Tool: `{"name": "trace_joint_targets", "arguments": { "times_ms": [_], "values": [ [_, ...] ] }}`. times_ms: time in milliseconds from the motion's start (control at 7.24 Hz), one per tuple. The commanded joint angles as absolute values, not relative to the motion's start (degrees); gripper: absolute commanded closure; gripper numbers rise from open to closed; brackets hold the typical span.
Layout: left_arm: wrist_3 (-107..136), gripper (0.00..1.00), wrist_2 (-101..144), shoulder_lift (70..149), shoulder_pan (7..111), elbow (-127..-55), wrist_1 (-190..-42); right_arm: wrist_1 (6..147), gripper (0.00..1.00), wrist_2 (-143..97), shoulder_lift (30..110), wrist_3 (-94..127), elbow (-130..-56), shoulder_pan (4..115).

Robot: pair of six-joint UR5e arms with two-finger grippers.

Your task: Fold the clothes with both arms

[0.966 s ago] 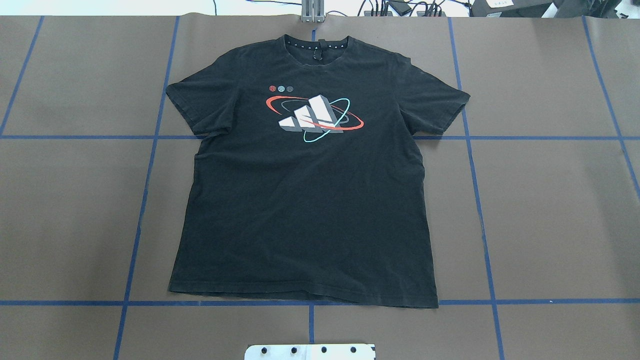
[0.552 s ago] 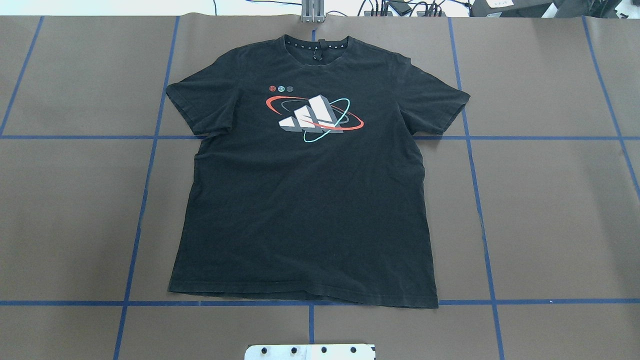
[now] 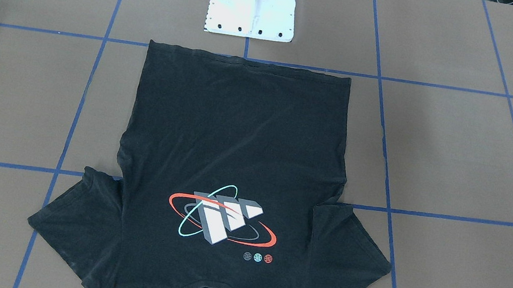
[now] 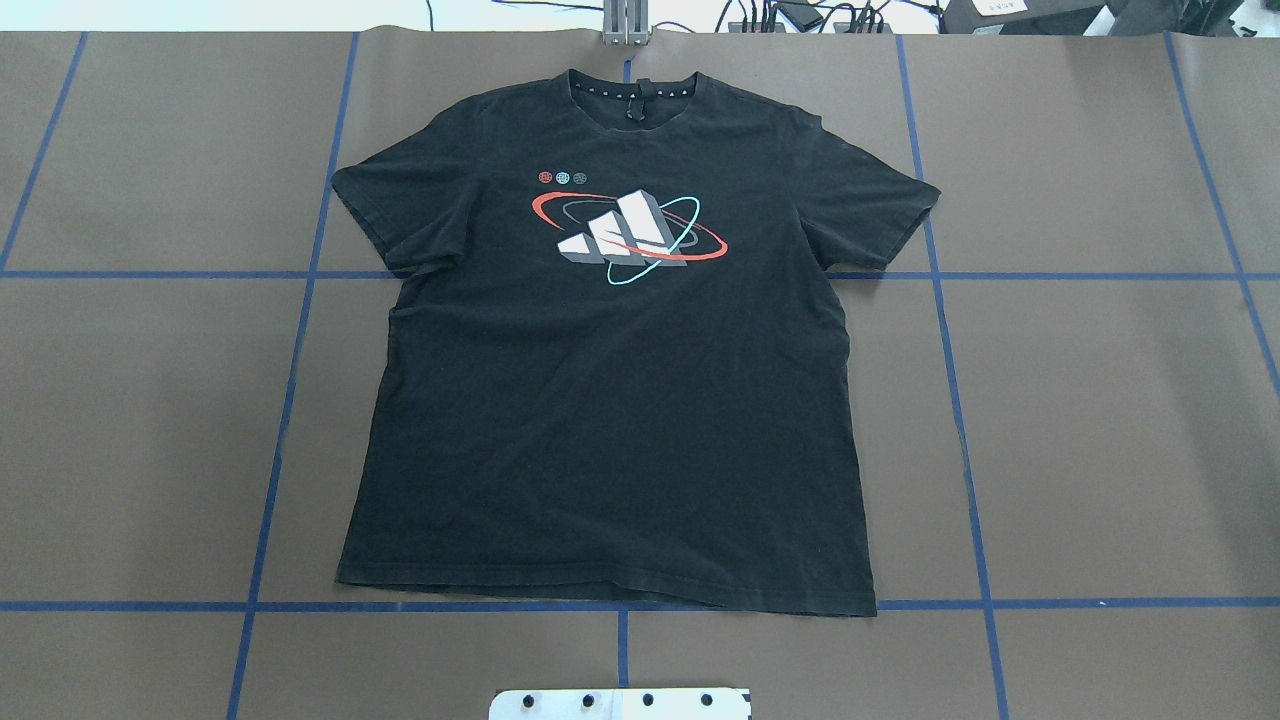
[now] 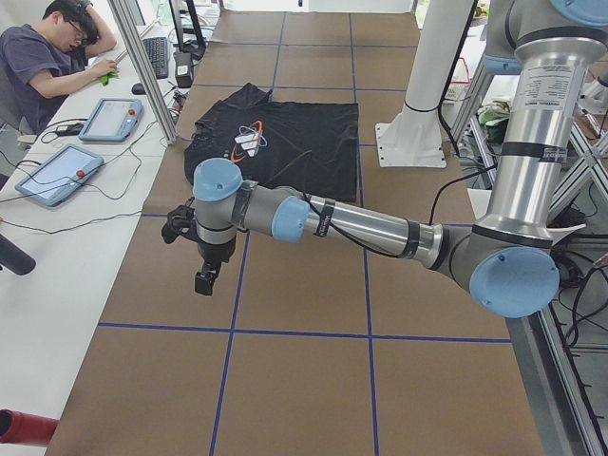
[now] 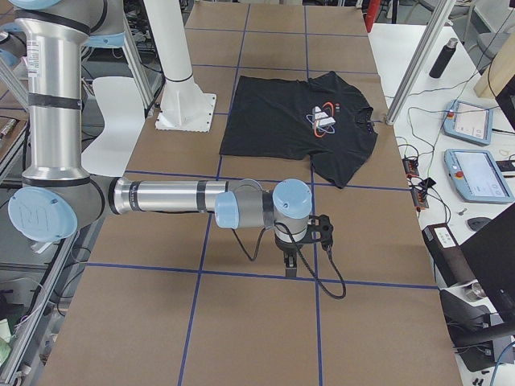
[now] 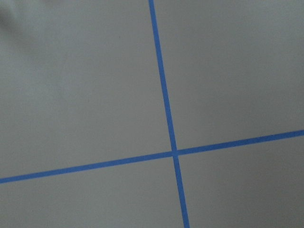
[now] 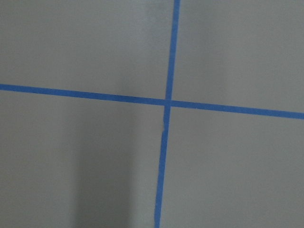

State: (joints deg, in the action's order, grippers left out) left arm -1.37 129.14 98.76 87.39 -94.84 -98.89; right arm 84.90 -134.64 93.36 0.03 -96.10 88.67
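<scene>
Overhead exterior shows no change over the last second: the shirt lies exactly as it did in both earlier frames, with the same outline, the same faint creases, and neither arm in that view. My reading is that folding has not begun and the first grasp is still to come.

The shirt is spread flat and face up in the middle of the surface, sleeves out to either side. The logo is uppermost. The collar lies at the far edge from the robot, and the hem is near the pedestal, roughly along a line of blue tape.

In the side views the left arm reaches out high over bare surface toward the robot's left end, wrist pointing down and well apart from the shirt. The right arm does the same toward the robot's right end. Each wrist camera sees only brown surface and a crossing of tape, with no cloth and no fingers. Whether either set of jaws is apart or together I cannot tell, since they show only in the side views. Nothing is held in either.

Both arms likely need to travel inward to the shirt before any fold can start, probably to matching points such as the two sleeves or the hem corners.
</scene>
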Motion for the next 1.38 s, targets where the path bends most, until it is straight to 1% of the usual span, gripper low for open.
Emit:
{"name": "trace_joint_targets", "arguments": {
  "times_ms": [0,138,276,414,552,828,966,1104,1242],
  "values": [
    [-0.7,0.00,129.2,98.6,85.1,-92.7,-107.0,80.5,0.00,-134.8,91.0,1.9,-94.2,84.7],
    [-0.1,0.00,129.0,99.9,83.3,-91.9,-107.0,80.4,0.00,-134.9,88.2,6.5,-94.0,83.5],
    [0.1,0.00,128.8,104.0,81.8,-90.9,-106.8,80.6,0.00,-135.2,85.3,7.0,-93.3,82.4],
    [2.7,0.00,128.9,107.1,81.4,-89.1,-107.0,80.6,0.00,-135.0,79.9,10.5,-91.3,80.2],
    [6.4,0.00,129.3,107.1,81.0,-88.4,-109.5,80.4,0.00,-134.7,76.4,13.0,-88.5,77.0],
    [11.6,0.00,128.8,107.3,76.5,-82.9,-118.5,80.1,0.00,-134.6,70.1,13.3,-84.7,72.6],
    [20.8,0.00,128.8,107.2,76.5,-79.7,-127.9,80.1,0.00,-134.6,67.1,15.1,-82.6,72.1],
    [28.0,0.00,128.8,107.4,75.8,-74.5,-137.2,79.8,0.00,-133.0,62.4,15.6,-79.6,70.7],
    [30.3,0.00,127.9,108.2,74.4,-70.9,-142.0,74.6,0.00,-130.9,61.6,17.2,-76.8,68.3]
  ]
}}
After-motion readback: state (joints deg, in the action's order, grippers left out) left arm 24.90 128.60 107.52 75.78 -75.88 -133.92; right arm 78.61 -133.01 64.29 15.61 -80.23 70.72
